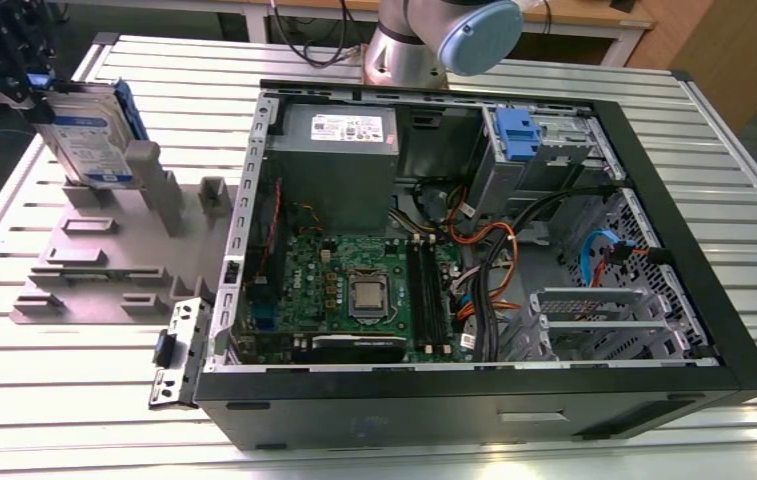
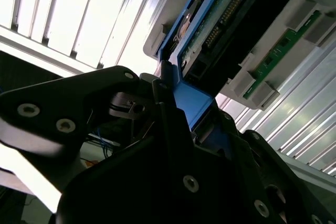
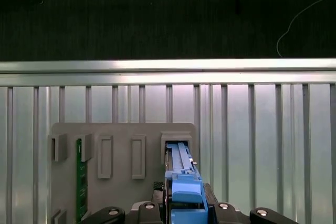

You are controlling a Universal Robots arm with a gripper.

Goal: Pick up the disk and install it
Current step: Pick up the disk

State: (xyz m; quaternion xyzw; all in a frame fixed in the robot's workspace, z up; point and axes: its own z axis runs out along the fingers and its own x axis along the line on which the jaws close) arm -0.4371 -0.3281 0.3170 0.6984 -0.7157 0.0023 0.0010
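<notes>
**Disk gripped at the fixture, not yet in the case**

A slatted metal table (image 1: 58, 400) fills the exterior view, and the first wrist view shows dark floor (image 3: 157, 19) past its edge. The open case (image 1: 485, 405) takes the centre and right of the exterior frame. Its side is off, leaving the motherboard and cables bare, and a blue latch (image 1: 518, 135) sits toward its upper right corner. Left of the case lies a grey fixture (image 1: 98, 270) of upright slots. The arm's base (image 1: 418, 40) stands at top centre.

The disk (image 1: 89, 140) is at the upper left of the exterior frame. It stands on edge, a little tilted, with its lower end at one of the fixture's slots. In the first wrist view its blue-framed edge (image 3: 181, 177) runs from bottom centre up into that slot, and a green board (image 3: 80, 177) stands in another slot at lower left. The second wrist view shows the disk's circuit side (image 2: 220, 19) at upper right.

The gripper (image 1: 21, 82) is on the disk's upper end. In the second wrist view its fingers (image 2: 163, 95) sit narrow against the blue bracket (image 2: 191, 100), so it looks clamped on the disk alone.

The grasp looks made. The disk has not yet cleared the slot. It is well apart from the case, so installing it is not done and the task looks early.
</notes>
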